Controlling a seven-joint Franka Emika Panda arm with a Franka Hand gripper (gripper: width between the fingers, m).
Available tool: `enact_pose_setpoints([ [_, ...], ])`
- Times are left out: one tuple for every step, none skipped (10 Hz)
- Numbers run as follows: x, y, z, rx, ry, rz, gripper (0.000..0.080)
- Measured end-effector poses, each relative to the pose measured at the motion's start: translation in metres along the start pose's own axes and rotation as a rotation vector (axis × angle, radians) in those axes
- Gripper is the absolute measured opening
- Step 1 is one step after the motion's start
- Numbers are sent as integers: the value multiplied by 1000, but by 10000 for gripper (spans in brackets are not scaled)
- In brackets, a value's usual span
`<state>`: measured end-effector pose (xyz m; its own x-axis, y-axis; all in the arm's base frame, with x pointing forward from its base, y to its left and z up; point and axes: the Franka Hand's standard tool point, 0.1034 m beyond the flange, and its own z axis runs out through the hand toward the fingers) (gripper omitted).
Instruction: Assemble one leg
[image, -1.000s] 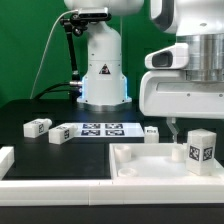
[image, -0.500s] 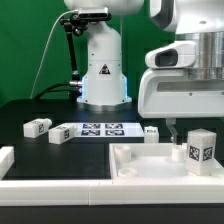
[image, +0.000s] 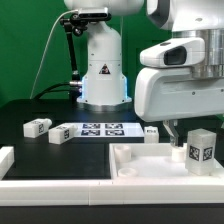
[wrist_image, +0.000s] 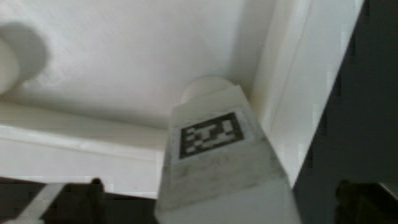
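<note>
A leg (image: 201, 147), a small white block with a square tag, stands upright in the right corner of the large white tray-like piece (image: 140, 165). My gripper (image: 185, 133) hangs just over that corner, one finger (image: 168, 129) showing beside the leg. In the wrist view the leg (wrist_image: 222, 140) rises between my fingertips (wrist_image: 80, 195), with a gap on each side. The gripper (wrist_image: 222, 200) is open and nothing is held.
Three more tagged white legs lie on the black table: two at the exterior view's left (image: 38, 127) (image: 60, 133) and one behind the tray (image: 152, 131). The marker board (image: 100, 128) lies between them. A white part's edge (image: 5, 160) is at the front left. The robot base (image: 103, 75) stands behind.
My gripper has turned but hardly shifted over the tray corner. The leg and other parts have not moved.
</note>
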<state>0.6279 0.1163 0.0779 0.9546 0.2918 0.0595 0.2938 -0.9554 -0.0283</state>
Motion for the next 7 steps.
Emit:
enact_pose_setpoints([
  [0,0,0,1,0,15,649],
  [0,0,0,1,0,15,527],
  [0,0,0,1,0,15,387],
  [0,-1,0,3,0,35,290],
  [0,-1,0,3,0,54,290],
  [0,0,0,3,1,54,291],
  [1,-1,2,13,19,228,291],
])
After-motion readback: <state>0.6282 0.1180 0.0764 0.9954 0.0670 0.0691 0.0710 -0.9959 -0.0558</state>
